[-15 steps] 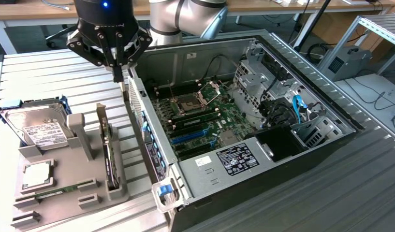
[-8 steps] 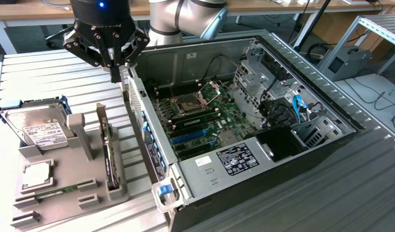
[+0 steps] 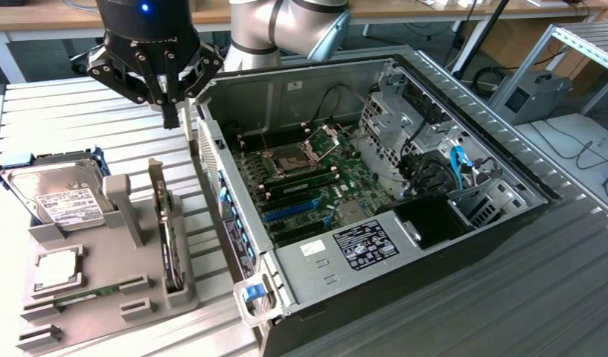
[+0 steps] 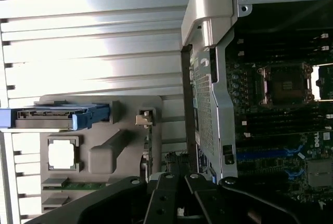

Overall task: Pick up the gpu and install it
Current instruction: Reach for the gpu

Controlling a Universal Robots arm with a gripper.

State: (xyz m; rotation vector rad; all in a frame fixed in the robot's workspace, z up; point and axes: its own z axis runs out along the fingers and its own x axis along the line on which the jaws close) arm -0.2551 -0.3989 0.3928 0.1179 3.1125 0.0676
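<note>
The gpu (image 3: 166,227) is a thin black card standing on edge in a slot of the grey holder (image 3: 115,260), its silver bracket end pointing up the table. In the wrist view the gpu (image 4: 148,148) appears edge-on with its bracket (image 4: 144,117) at one end. My gripper (image 3: 170,117) hangs above the slatted table beyond the holder, close to the outer wall of the open computer case (image 3: 383,186). Its fingers are shut with nothing between them. The gripper's black linkage (image 4: 179,195) shows in the wrist view.
A silver hard drive (image 3: 57,195) in a blue frame stands in the holder, with a processor chip (image 3: 56,269) and a green memory stick (image 3: 85,296) nearer the front. The motherboard (image 3: 304,186) lies exposed in the case. Desks and cables lie behind.
</note>
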